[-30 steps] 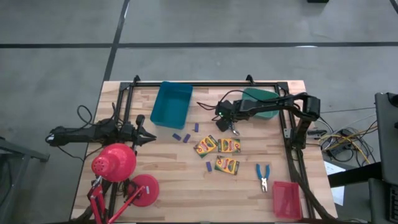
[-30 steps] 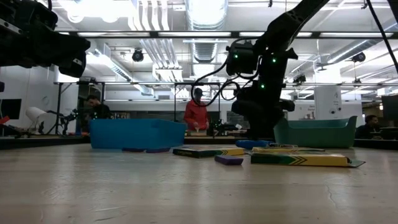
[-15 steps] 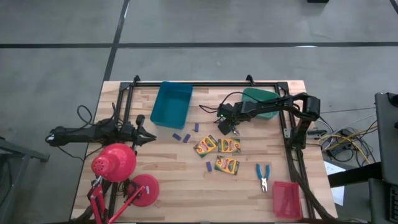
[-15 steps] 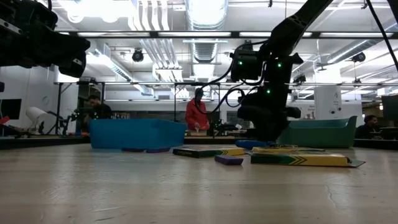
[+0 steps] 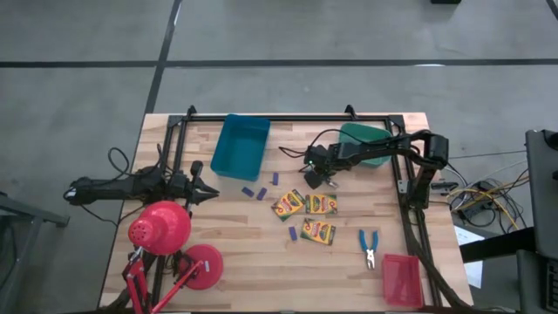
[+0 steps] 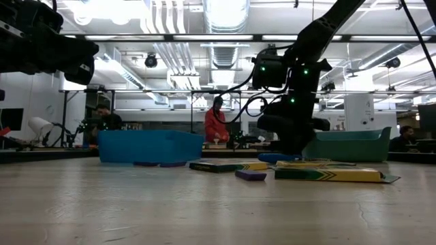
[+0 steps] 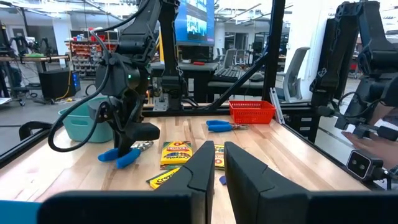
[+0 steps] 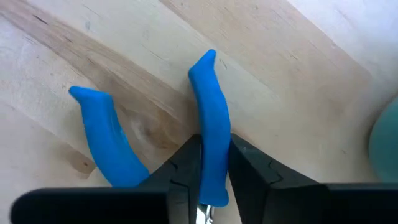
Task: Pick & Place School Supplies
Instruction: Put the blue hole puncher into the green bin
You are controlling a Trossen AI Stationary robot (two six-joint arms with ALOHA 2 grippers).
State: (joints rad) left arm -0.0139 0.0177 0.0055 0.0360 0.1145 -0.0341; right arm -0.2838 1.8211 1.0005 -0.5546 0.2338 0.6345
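Observation:
My right gripper stands over blue-handled pliers that lie on the table in front of the teal tray, and it is shut on one handle. Three yellow crayon boxes lie flat at mid table. A second pair of pliers lies toward the near right. Small purple sticks are scattered around the boxes. My left gripper waits nearly shut at the table's left edge, pointing level. My right gripper pinches one blue handle of the pliers between its two fingers, close to where the two handles meet. The fingers come steeply from above. The other handle stays free. Both handles lie on the wood.
A blue tray stands at the far left of centre, a teal tray at the far right, and a red tray at the near right corner. A red desk lamp stands near the left front. People show in the room beyond.
My right gripper has tipped a little steeper over the pliers in front of the teal tray, staying at about the same spot. The pliers, boxes and sticks lie where they lay.

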